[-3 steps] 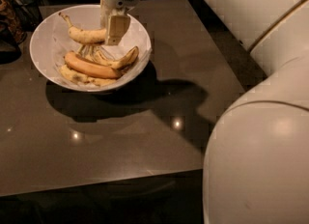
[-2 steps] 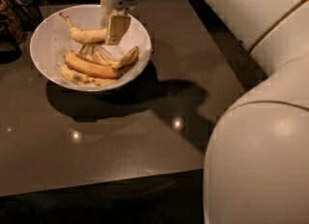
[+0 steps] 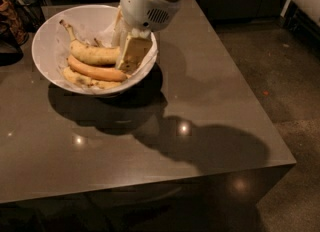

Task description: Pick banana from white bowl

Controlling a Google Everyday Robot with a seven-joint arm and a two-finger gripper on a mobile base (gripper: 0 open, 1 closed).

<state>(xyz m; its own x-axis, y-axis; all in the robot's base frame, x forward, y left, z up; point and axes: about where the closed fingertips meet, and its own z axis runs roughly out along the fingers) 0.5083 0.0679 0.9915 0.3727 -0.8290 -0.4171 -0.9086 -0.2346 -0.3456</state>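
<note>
The white bowl [image 3: 47, 38] stands at the table's far left and holds three bananas. The top yellow banana [image 3: 92, 54] lies across the bowl, and its right end runs up to my gripper. A more orange banana [image 3: 95, 71] lies under it, and a spotted one [image 3: 82, 80] lies along the near wall. My gripper [image 3: 125, 58] reaches down from above into the right side of the bowl, at the top banana's right end. The white wrist housing [image 3: 147, 6] hides the bowl's far right rim.
The bowl sits on a dark glossy table [image 3: 200, 101] whose front edge [image 3: 150, 186] and right edge [image 3: 260, 101] are close. Bare floor [image 3: 290, 51] lies to the right. Dark clutter [image 3: 10, 16] stands beyond the table's left rear corner.
The gripper has moved sideways at the right side of the bowl. The arm has shifted, and its white bulk no longer fills the lower right.
</note>
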